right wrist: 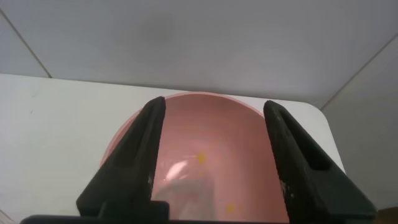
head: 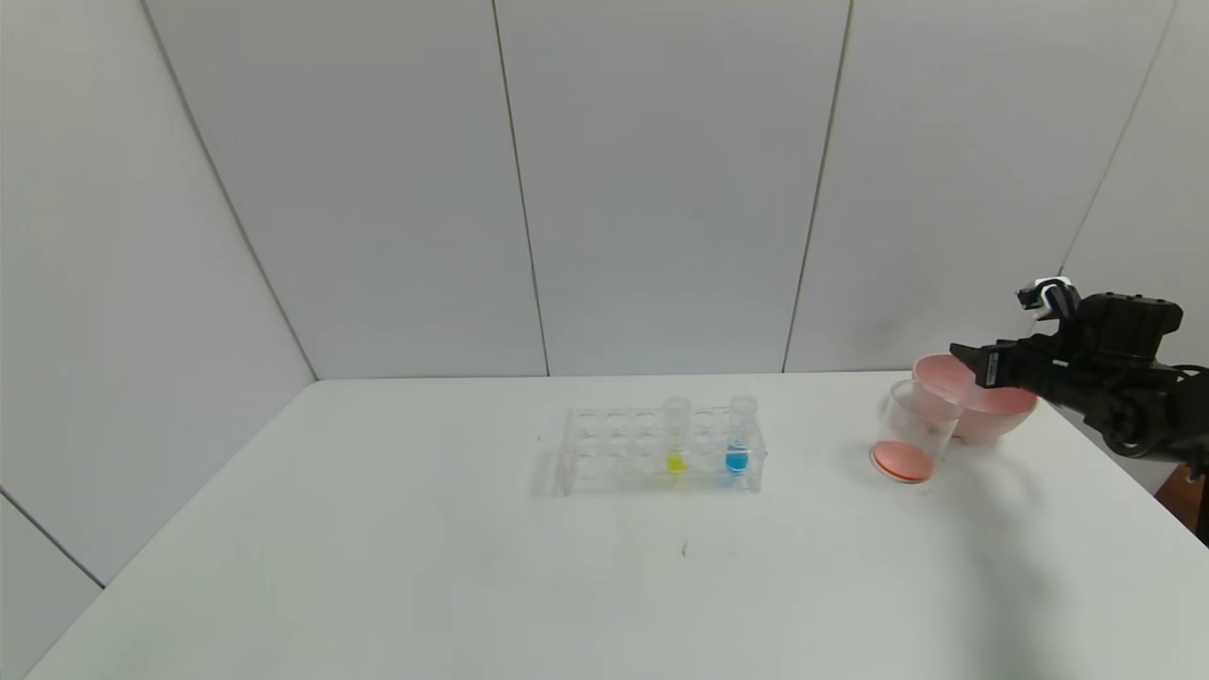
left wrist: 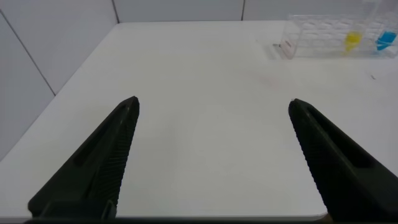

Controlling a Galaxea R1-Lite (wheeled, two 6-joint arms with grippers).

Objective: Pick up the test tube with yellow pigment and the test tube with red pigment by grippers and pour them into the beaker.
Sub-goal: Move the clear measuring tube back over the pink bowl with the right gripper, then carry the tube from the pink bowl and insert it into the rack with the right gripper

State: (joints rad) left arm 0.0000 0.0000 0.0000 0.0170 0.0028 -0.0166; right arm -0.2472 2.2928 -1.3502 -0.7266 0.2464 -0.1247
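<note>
My right gripper (head: 963,357) hangs over the pink bowl (head: 992,416) at the far right of the white table (head: 472,567), its fingers spread apart with nothing between them; in the right wrist view a clear tube (right wrist: 186,183), which I take to be the emptied red-pigment one, lies in the bowl beneath them. The beaker (head: 911,436) stands just in front of the bowl, below and slightly to the left of my fingertips, upright, mouth up, with orange-red liquid across its bottom. The test tube with yellow pigment (head: 676,433) is the thing that matters next, I judge: it stands in the clear rack (head: 604,453) well away to my left, toward the table's middle, with the blue-liquid tube (head: 740,434) between it and my right gripper. Its long axis is vertical, ribbed top up, yellow tip down, so it would lift straight up out of the rack. My left gripper (left wrist: 214,109) waits raised near the table's left side, fingers wide apart and empty, the rack ahead of it across bare table.
</note>
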